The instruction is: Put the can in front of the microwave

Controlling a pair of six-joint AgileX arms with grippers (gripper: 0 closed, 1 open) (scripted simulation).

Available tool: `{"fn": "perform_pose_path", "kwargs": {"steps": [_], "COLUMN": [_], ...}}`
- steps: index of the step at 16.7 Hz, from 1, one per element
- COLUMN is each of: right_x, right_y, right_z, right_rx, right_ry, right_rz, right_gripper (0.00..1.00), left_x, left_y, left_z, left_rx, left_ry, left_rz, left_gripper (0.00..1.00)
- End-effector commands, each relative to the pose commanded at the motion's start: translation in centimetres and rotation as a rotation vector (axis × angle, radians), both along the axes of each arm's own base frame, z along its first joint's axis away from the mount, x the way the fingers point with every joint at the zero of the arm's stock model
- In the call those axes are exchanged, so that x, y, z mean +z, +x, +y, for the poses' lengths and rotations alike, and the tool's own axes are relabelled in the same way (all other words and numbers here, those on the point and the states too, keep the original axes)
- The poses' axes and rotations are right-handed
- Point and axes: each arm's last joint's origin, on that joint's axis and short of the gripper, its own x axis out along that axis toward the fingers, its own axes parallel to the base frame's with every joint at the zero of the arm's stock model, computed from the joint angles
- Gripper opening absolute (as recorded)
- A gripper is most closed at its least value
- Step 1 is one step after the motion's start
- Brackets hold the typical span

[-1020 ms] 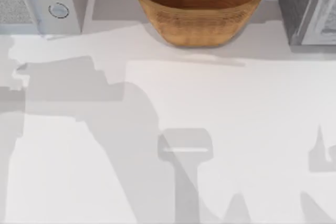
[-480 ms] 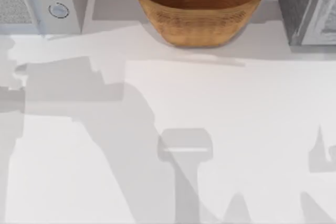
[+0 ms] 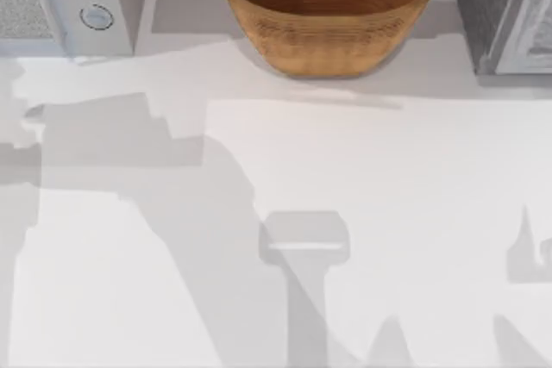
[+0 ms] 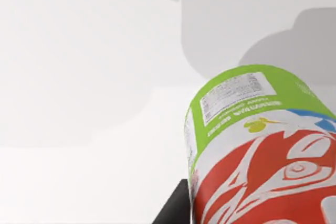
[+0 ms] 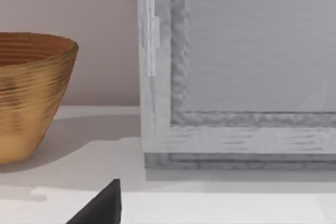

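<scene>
The can rides close against the left pincer, seemingly clenched around it, above the worktop. Best keep it upright and set it just before the microwave, far left.

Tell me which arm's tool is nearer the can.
Left. The can sits right up against the left wrist camera, beside one dark finger of the left tool. The right wrist camera faces the basket and the darker grey box.

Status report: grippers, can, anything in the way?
Left gripper holding can above table. Microwave far left. Basket centre back, off the path.
</scene>
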Motion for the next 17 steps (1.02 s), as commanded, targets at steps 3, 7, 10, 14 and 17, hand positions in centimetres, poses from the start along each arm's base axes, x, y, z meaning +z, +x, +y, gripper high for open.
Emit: {"fn": "perform_pose_path", "kwargs": {"steps": [3,7,10,14,17], "right_x": [0.00,0.00,0.00,0.00,0.00], "right_y": [0.00,0.00,0.00,0.00,0.00], "right_z": [0.00,0.00,0.00,0.00,0.00], "right_rx": [0.000,0.000,0.000,0.000,0.000], "right_ry": [0.000,0.000,0.000,0.000,0.000], "right_rz": [0.000,0.000,0.000,0.000,0.000], "right_gripper": [1.00,1.00,1.00,1.00,1.00], "left_x": [0.00,0.00,0.00,0.00,0.06], "left_y": [0.00,0.00,0.00,0.00,0.03], "left_z": [0.00,0.00,0.00,0.00,-0.05], "left_rx": [0.000,0.000,0.000,0.000,-0.001], "left_ry": [0.000,0.000,0.000,0.000,0.000], "left_rz": [0.000,0.000,0.000,0.000,0.001], "left_gripper": [0.68,0.98,1.00,1.00,1.00]}}
